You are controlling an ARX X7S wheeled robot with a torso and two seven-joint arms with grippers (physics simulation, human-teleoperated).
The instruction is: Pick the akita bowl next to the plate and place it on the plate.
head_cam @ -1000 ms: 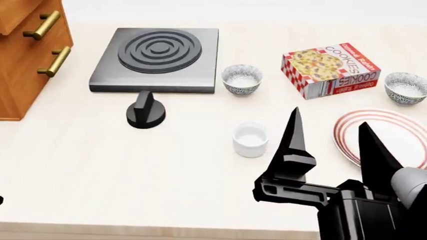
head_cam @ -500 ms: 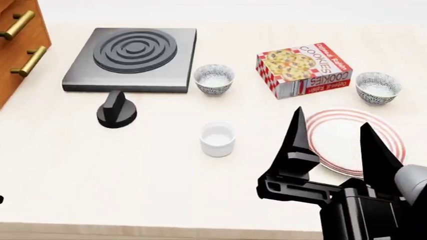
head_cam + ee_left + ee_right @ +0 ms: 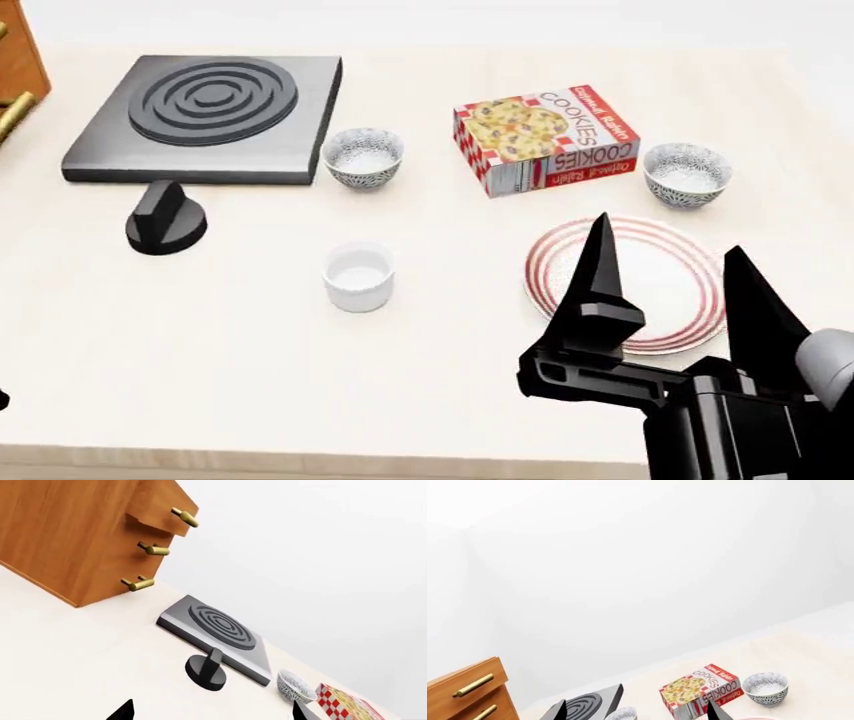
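Observation:
The akita bowl [image 3: 687, 173], speckled grey-black outside and white inside, stands just past the far edge of the plate [image 3: 667, 305], right of the cookie box. The right wrist view shows this bowl [image 3: 767, 687] too. The plate is white with red rings and holds nothing. My right gripper [image 3: 667, 236] hovers open over the plate's near side, nothing between its black fingers [image 3: 598, 275], well short of the bowl. My left gripper [image 3: 212, 714] is open above bare table, only its fingertips showing; just a small black tip of it shows at the left edge of the head view.
A second speckled bowl [image 3: 363, 157] sits beside the black stove plate [image 3: 200, 110]. A cookie box [image 3: 545, 135] lies between the two bowls. A white cup [image 3: 359, 276] and a black knob [image 3: 166, 220] stand nearer. A wooden drawer cabinet [image 3: 87, 535] rises at far left.
The head view has swung right: everything on the table has slid left in it and the plate has come fully into view. My right gripper stays open, at the same place in the picture.

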